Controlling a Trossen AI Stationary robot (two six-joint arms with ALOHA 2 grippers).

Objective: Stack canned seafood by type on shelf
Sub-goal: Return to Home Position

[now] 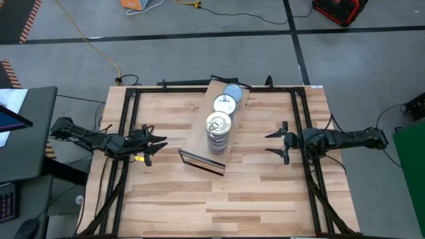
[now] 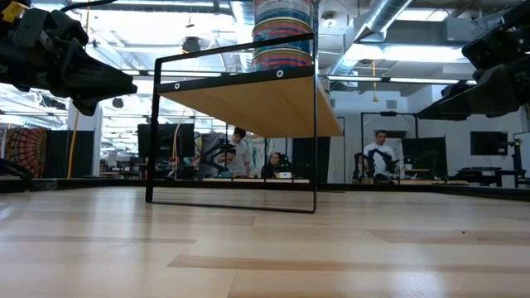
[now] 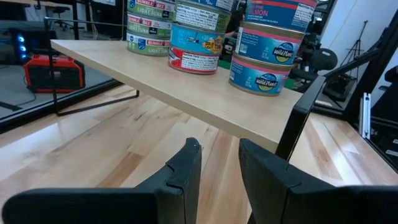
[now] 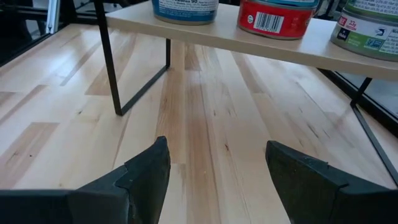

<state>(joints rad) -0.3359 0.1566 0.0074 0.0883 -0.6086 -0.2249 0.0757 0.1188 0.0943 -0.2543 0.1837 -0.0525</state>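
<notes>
1. Canned seafood (image 1: 218,129) stands in three stacks set in a row along the shelf (image 1: 198,145).
2. The shelf sits at an angle near the middle of the slatted table (image 1: 172,199), raised on a thin black frame (image 2: 234,124).
3. The left wrist view shows green-labelled tins (image 3: 149,28), a blue-and-red pile (image 3: 196,46) and teal-and-pink salmon tins (image 3: 267,53). The stack tops are cut off, so they only seem about level.
4. Left gripper (image 1: 157,147) hovers over the table's left side, well apart from the shelf. Its fingers are parted by a slim gap and hold nothing.
5. Right gripper (image 1: 268,144) hovers over the right side, its fingers spread wide and empty.
</notes>
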